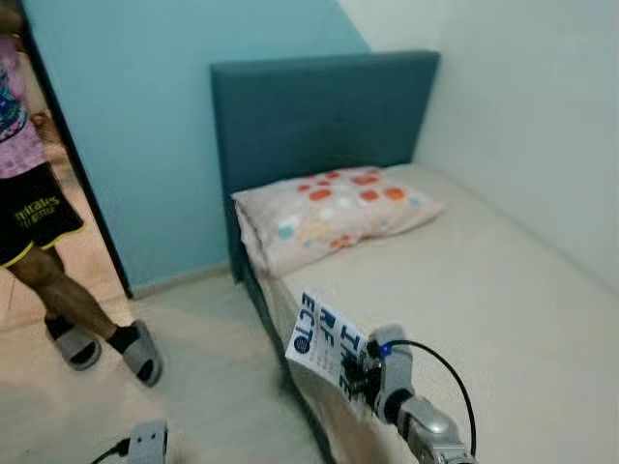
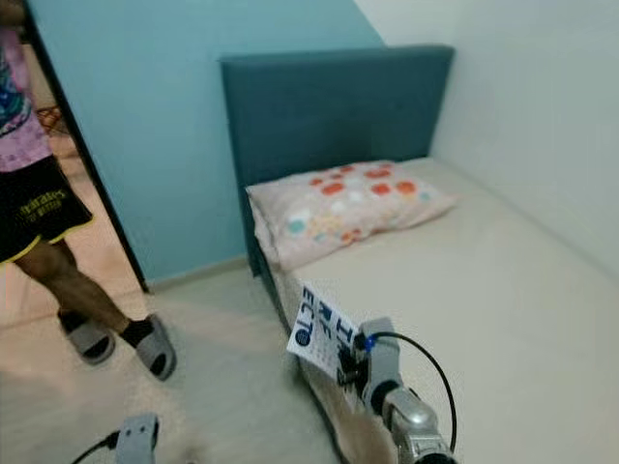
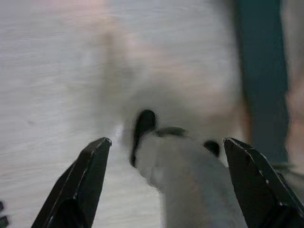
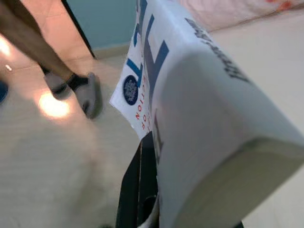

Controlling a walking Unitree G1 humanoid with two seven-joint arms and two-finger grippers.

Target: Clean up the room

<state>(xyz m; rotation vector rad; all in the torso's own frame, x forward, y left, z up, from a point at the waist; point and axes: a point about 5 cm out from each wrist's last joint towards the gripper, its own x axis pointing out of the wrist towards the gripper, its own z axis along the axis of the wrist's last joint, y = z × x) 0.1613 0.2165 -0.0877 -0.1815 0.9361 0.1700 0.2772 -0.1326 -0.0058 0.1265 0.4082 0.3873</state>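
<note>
My right gripper (image 1: pixel 360 375) is shut on a white book (image 1: pixel 325 345) with blue lettering, held over the left side edge of the bed (image 1: pixel 484 290). The right wrist view looks along the book's cover (image 4: pixel 190 85) and its thick page edge, with one black finger (image 4: pixel 142 185) pressed against it. My left gripper (image 3: pixel 166 171) is open and hangs low over the pale floor (image 3: pixel 47 85); a blurred grey shape (image 3: pixel 190 180) lies between its fingers' line of sight. The left wrist (image 1: pixel 145 443) shows at the lower left edge.
A pillow (image 1: pixel 334 213) with orange and red spots lies at the bed's head against a teal headboard (image 1: pixel 319 111). A person (image 1: pixel 39 222) in grey slippers stands in the doorway at left. A white wall runs along the bed's right side.
</note>
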